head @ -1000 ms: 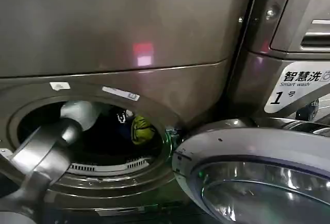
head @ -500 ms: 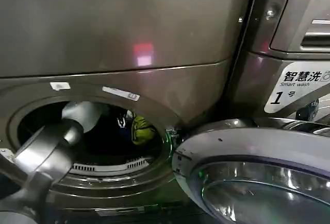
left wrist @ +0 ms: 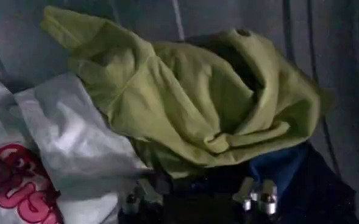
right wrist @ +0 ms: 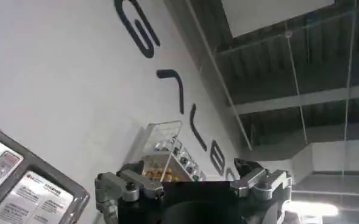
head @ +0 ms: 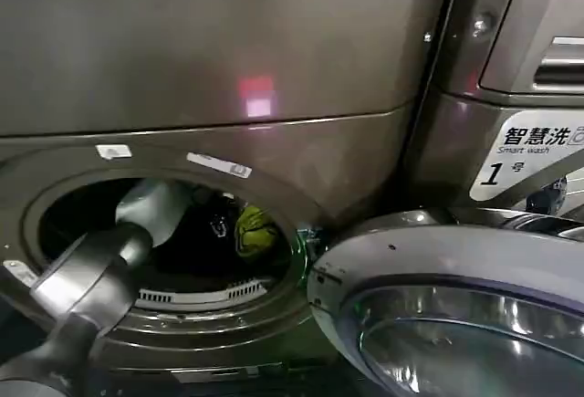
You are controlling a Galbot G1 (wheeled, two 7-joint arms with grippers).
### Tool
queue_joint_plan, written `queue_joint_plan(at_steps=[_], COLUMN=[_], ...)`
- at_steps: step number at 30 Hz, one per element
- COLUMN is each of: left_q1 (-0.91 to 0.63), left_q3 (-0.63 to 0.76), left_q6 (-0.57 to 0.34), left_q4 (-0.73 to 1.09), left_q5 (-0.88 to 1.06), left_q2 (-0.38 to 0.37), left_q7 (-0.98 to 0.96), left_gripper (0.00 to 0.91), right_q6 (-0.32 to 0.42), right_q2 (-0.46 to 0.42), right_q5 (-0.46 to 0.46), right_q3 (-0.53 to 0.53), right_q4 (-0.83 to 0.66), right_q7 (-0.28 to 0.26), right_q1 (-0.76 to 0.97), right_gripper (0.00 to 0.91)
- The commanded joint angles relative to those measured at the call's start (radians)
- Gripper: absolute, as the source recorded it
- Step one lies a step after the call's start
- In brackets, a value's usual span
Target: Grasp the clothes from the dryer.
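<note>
Head view: dryer (head: 274,68), bronze-grey, porthole open; door (head: 456,306) swung out at right. Left arm (head: 91,269) reaches through porthole into drum. Clothes (head: 251,231) inside, yellow-green piece visible at back right.

Left wrist view: clothes in drum: yellow-green garment (left wrist: 191,109) on top, white piece with red pattern (left wrist: 27,182) beside it, navy below. Left gripper (left wrist: 197,201) just beside pile, fingers apart.

Right wrist view: right gripper (right wrist: 191,182) raised before white wall, fingers apart, holding nothing.

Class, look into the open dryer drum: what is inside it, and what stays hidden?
Inside the dryer lie the clothes: a yellow-green garment on top, white fabric with red print beside it, dark blue below. The left arm reaches in. Whatever lies beneath the pile is covered.
</note>
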Motion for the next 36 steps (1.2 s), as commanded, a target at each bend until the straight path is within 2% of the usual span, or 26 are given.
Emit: queue_joint_plan(at_steps=[1,9,13,17,19,23,30,36], left_q1=[0.017,0.007,0.017,0.059,0.109,0.176,0.332,0.422], left_q3=[-0.001,0.0,-0.052,-0.163,-0.199,-0.217,-0.35,-0.429], left_q6=[-0.008,-0.02,0.014,0.037,0.111,0.078,0.137,0.146], left_q4=[0.0,-0.009,-0.041,-0.111,-0.199,-0.323,-0.603,-0.761], left_q5=[0.013,0.005,-0.103,-0.234,-0.292,-0.362,-0.447,-0.458], left_q2=[0.001,0.002,0.008,0.022,0.052,0.088,0.088,0.097], left_q7=[0.006,0.005,-0.042,-0.208,-0.295,-0.489,-0.959,-1.08], left_gripper=[0.0,0.0,0.0,0.0,0.0,0.0,0.0,0.0], right_q6=[0.0,0.0,0.001,0.003,0.004,0.006,0.01,0.011], right_q2=[0.0,0.001,0.002,0.001,0.003,0.002,-0.003,-0.004], right_q5=[-0.002,-0.002,-0.002,-0.002,-0.002,-0.014,-0.021,-0.026], right_q3=[0.0,-0.001,0.0,-0.002,-0.005,-0.024,-0.038,-0.053], right_q4=[-0.001,-0.002,-0.004,-0.004,-0.004,-0.001,-0.01,-0.01], right_q7=[0.001,0.002,0.002,0.003,0.003,0.003,0.002,0.001], right_q1=[0.0,0.003,0.001,0.003,0.004,0.015,0.028,0.034], right_gripper=[0.907,0.907,0.907,0.907,0.907,0.907,0.907,0.907])
